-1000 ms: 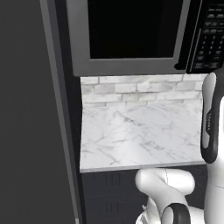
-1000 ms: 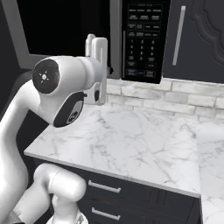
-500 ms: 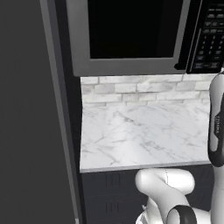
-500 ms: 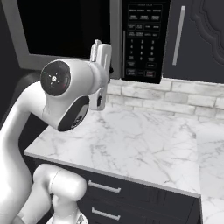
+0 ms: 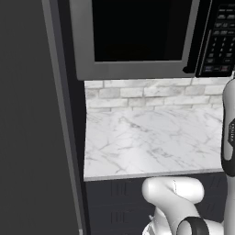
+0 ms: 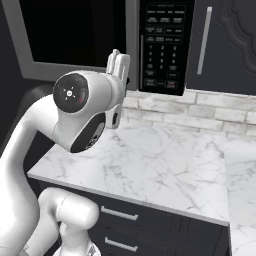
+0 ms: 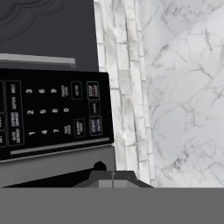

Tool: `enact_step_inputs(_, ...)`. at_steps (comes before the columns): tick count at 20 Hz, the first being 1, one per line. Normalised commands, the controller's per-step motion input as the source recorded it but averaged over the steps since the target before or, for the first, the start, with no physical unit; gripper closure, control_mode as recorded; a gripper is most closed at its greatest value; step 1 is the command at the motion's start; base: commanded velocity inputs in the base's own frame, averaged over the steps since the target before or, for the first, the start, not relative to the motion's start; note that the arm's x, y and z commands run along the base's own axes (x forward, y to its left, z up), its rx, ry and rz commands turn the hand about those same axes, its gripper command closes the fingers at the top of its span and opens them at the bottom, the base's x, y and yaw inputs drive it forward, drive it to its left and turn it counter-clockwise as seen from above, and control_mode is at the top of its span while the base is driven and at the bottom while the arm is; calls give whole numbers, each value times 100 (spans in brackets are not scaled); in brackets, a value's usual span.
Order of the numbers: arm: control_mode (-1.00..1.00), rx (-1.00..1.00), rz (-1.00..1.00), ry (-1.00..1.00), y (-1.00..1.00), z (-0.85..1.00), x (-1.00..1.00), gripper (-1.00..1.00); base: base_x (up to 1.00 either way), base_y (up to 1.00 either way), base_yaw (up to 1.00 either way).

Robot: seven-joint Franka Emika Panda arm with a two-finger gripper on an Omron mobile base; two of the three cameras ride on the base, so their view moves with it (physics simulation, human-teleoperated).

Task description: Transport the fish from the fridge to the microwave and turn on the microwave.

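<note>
Fridge: a tall grey slab filling the left side of the left base view, its dark door edge running down beside the counter; closed as far as can be seen.
Counter: white marble with grey veins, bare on top, lying under the microwave and backed by a pale brick wall. Dark drawers with pale bar handles sit below it.
Microwave: dark grey box hung above the counter, black glass door shut, so the inside is hidden.
Upper cabinet: dark door with a pale upright handle, just right of the microwave.
Arm: white with dark joints, rising from the lower left of the right base view and bending up toward the microwave's right side.
Keypad: black button panel on the microwave's right; in the hand view it lies rolled sideways and close.
Gripper: raised at the microwave's lower right corner, just left of the keypad, fingers pressed together with nothing between them.
Fish: cannot be told where it is; the closed doors hide whatever lies behind them.
</note>
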Motion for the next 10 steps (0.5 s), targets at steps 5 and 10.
enact_step_inputs(5, -100, 6, 5, -8, 0, 0, 0, 100, 0, 0, 0)
enact_step_inputs(10, -100, 6, 7, -14, 0, 0, 0, 100, 0, 0, 0)
